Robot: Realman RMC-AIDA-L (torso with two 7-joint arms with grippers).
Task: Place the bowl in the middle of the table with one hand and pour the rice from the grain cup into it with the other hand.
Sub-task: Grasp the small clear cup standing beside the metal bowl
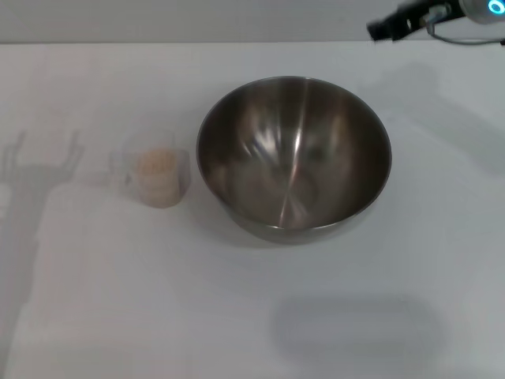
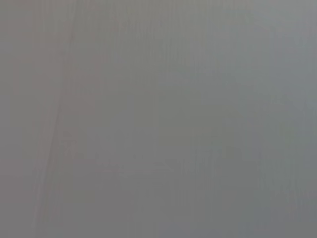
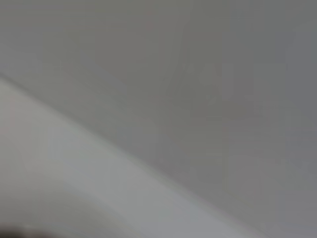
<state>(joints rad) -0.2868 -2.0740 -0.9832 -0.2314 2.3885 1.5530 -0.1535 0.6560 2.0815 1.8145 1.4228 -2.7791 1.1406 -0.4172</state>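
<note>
One bowl (image 1: 293, 158), one grain cup (image 1: 158, 175) holding rice (image 1: 156, 166), apart on bench (image 1: 118, 300); right end effector (image 1: 387, 28) far corner, grip state unclear.

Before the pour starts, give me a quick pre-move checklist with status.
1. Steel mixing bowl near the middle of the white table: ok.
2. Bowl upright and empty inside: ok.
3. Clear grain cup upright on the robot's left of the bowl, apart from it: ok.
4. Rice in the cup: ok.
5. Left gripper on the cup: not ok, out of view.
6. Right gripper clear of the bowl, at the far right edge: ok; grip state cannot tell.
</note>
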